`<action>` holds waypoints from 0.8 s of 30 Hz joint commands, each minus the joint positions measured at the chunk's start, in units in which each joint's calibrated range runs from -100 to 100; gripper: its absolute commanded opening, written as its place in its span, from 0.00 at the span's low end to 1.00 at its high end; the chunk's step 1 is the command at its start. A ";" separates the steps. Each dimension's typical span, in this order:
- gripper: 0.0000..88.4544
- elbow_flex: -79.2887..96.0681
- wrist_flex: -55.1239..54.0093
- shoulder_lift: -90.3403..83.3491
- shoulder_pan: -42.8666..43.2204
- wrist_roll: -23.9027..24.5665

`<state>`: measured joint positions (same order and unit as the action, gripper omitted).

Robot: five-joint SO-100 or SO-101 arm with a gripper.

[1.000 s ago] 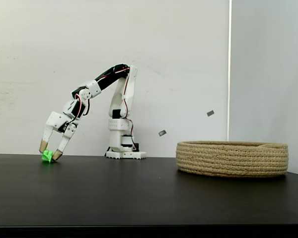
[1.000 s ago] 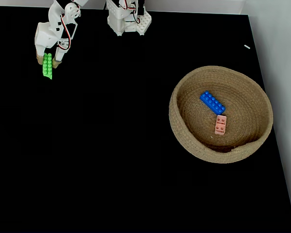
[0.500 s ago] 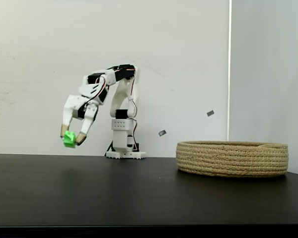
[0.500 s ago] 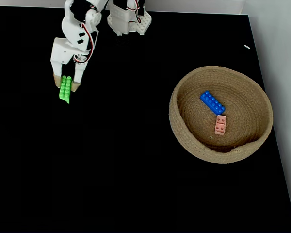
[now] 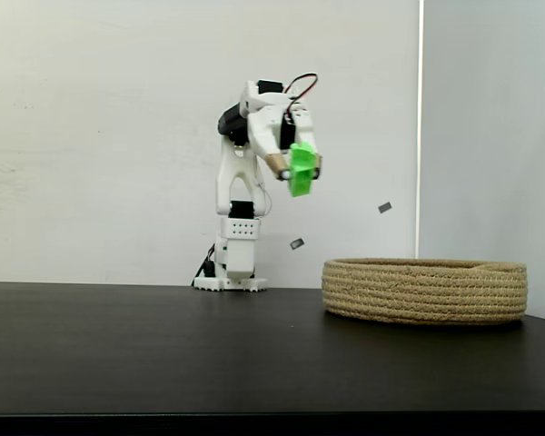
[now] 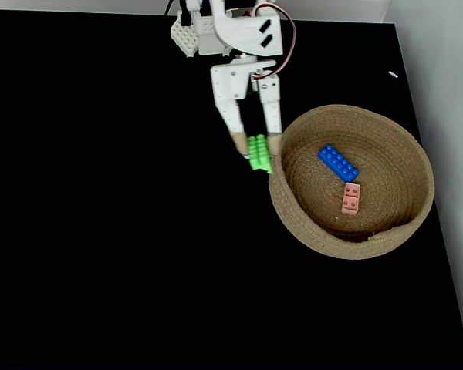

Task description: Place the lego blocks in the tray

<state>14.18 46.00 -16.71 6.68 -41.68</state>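
Observation:
My gripper (image 5: pixel 293 167) (image 6: pixel 256 144) is shut on the bright green lego block (image 5: pixel 300 170) (image 6: pixel 258 153), holding it high above the table. Seen from above, the green block hangs just left of the tray's rim (image 6: pixel 276 166). The tray (image 5: pixel 425 290) is a low round basket of coiled tan rope on the right of the table. A blue lego block (image 6: pixel 338 163) and a pale pink one (image 6: pixel 351 197) lie inside it.
The white arm base (image 5: pixel 229 272) (image 6: pixel 197 35) stands at the back of the black table (image 5: pixel 163 354). A white wall lies behind, and the table's right edge (image 6: pixel 436 200) runs close to the tray.
The gripper lifted the green block off the table at the left, then swung right and upward with it to the tray's near rim.

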 commanded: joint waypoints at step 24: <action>0.41 -2.19 4.27 7.08 13.52 10.35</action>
<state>12.24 49.98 -2.46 23.05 -30.11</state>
